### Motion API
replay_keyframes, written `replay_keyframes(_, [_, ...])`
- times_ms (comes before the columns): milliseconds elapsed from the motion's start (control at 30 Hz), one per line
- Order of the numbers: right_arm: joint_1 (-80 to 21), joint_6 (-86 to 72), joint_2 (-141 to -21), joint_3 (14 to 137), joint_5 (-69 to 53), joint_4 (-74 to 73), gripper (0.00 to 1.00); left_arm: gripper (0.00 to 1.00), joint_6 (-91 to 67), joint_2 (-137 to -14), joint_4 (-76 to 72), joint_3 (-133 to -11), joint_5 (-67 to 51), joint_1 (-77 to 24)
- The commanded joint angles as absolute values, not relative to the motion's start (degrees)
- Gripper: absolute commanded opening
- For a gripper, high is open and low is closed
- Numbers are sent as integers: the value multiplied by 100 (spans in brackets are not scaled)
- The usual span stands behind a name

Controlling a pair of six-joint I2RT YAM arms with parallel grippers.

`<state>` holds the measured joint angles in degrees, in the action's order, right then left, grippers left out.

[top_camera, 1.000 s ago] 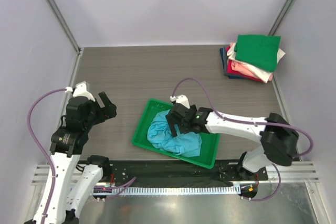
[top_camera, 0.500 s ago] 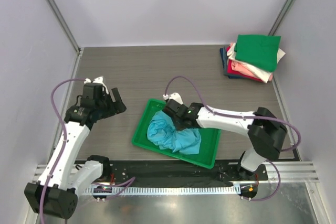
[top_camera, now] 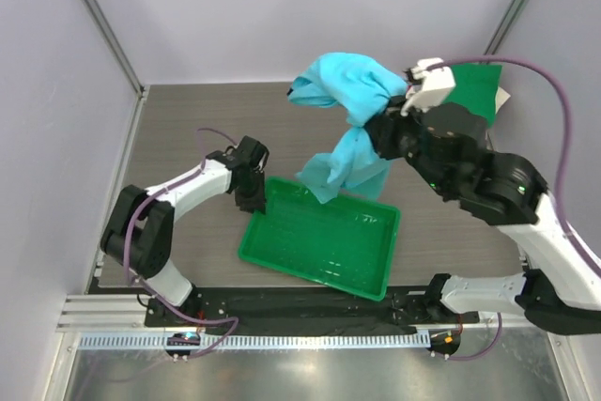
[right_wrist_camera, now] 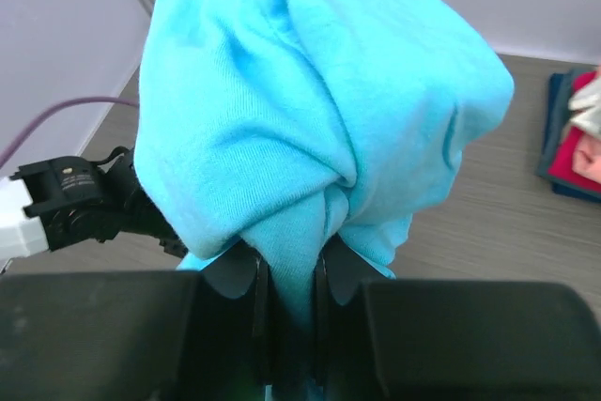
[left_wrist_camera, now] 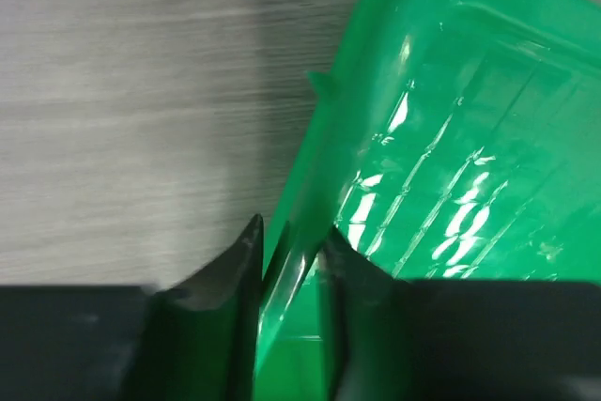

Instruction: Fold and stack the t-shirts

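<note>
1. Turquoise t-shirt (top_camera: 349,110): soft, light, limp cloth. It hangs bunched above the far edge of the green tray (top_camera: 324,255), tail dangling toward the far rim.
2. Judgement: it will drape and hold no shape. A single pinch wads it, so the shoulders or hem corners look like better holds for spreading. Neither can be made out in the bunch.
3. Right gripper (right_wrist_camera: 286,274): jaws narrow, clamped on a gathered fold. The arm is raised high over the tray's far right.
4. Left gripper (left_wrist_camera: 289,255): pinches the tray's rim near its far-left corner, arm reaching low.
5. Folded t-shirts (top_camera: 474,91): well beyond the tray's far-right corner, partly hidden.
</note>
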<state>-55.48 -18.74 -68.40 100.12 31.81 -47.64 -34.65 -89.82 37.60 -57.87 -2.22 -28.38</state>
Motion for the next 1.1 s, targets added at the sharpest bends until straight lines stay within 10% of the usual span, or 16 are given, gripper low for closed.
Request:
replay_keyframes(0, [-5555, -1670, -6636, 10081, 3656, -5440, 1, 19, -3577, -9481, 3647, -6301, 174, -2813])
replay_keyframes(67, [-5555, -1722, -6417, 10046, 3674, -5528, 1, 0, -3638, -9684, 4024, -6695, 656, -2734])
replay_keyframes(633, [-5555, -2109, -5836, 9379, 3437, -5652, 1, 0, -4699, -10116, 4309, -7963, -322, 2018])
replay_keyframes(1067, [-5555, -2470, -6134, 8086, 2707, -4553, 1, 3, -6898, -11205, 2243, -8007, -1317, 3076])
